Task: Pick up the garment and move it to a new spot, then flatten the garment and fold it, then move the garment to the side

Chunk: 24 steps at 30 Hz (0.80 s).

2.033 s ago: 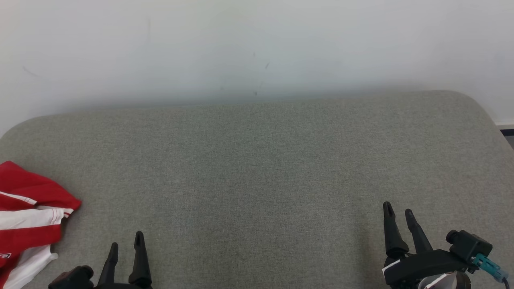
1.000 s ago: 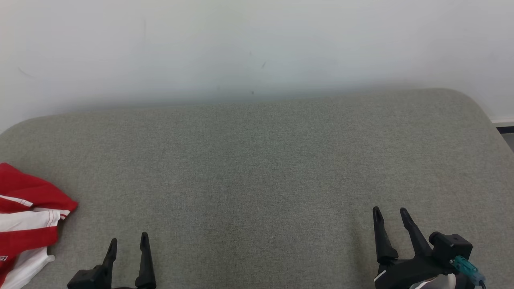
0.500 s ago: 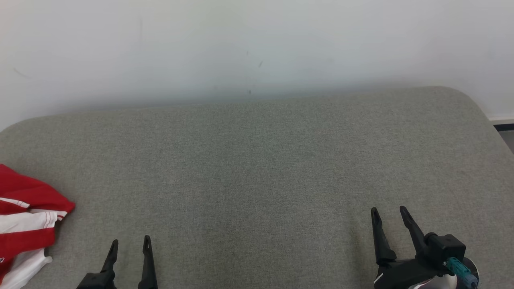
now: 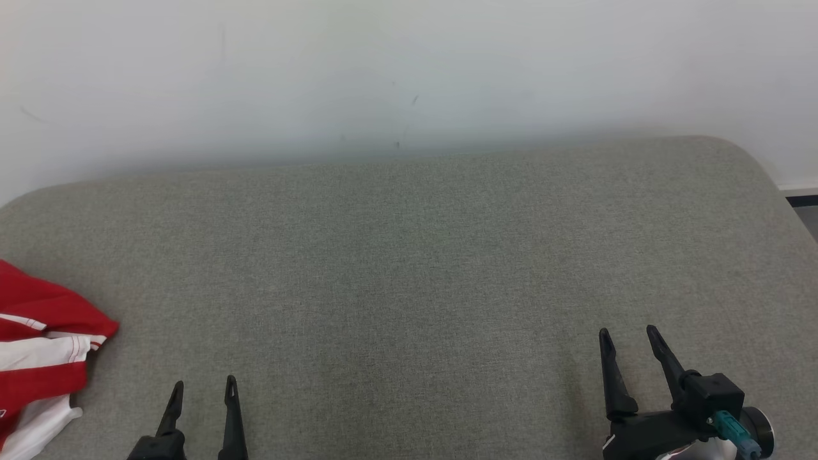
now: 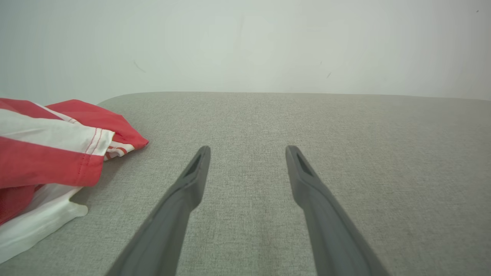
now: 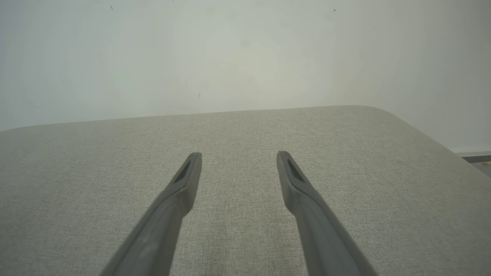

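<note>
The red-and-white striped garment [image 4: 38, 345] lies bunched at the left edge of the grey fabric-covered counter [image 4: 409, 255], near the left pincer [image 4: 204, 381] but not touching it. That pincer and the right pincer [image 4: 627, 329], well apart from the garment, both have their fingers spread and grip nothing.

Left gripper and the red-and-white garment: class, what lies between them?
Nothing but bare grey upholstery. The left wrist view shows that stretch between the open left gripper and the garment, which are apart.
</note>
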{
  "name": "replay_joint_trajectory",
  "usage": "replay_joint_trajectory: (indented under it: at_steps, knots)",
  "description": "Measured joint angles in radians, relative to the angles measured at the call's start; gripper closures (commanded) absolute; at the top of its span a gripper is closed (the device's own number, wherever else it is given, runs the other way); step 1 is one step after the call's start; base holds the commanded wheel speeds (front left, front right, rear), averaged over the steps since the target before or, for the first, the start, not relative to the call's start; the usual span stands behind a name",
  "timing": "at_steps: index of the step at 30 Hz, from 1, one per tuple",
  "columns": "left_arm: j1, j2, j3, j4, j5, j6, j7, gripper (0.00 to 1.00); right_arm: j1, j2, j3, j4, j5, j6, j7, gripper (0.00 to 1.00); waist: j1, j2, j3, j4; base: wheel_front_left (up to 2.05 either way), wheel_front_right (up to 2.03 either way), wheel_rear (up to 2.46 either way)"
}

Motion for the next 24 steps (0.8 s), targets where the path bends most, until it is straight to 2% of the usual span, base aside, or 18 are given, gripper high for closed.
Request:
replay_joint_trajectory:
  at_steps: [13,18,24]
  knots:
    - [0.002,0.000,0.003,0.007,0.000,-0.001,0.000,0.00,0.002,0.000,0.004,-0.004,-0.004,0.000,0.000,0.00,0.0000,0.0000,-0.006,0.023,0.00,0.00,0.00]
    - [0.004,0.000,-0.003,0.007,-0.005,0.000,0.000,0.00,0.010,-0.003,0.023,-0.009,0.007,0.000,0.000,0.00,0.0000,0.0000,-0.005,0.068,0.00,0.00,0.00]
    - [0.012,0.000,0.021,0.006,-0.001,-0.002,0.000,0.00,0.013,0.000,0.074,-0.015,0.023,0.000,0.000,0.00,0.0000,0.0000,0.000,0.154,0.00,0.00,0.00]
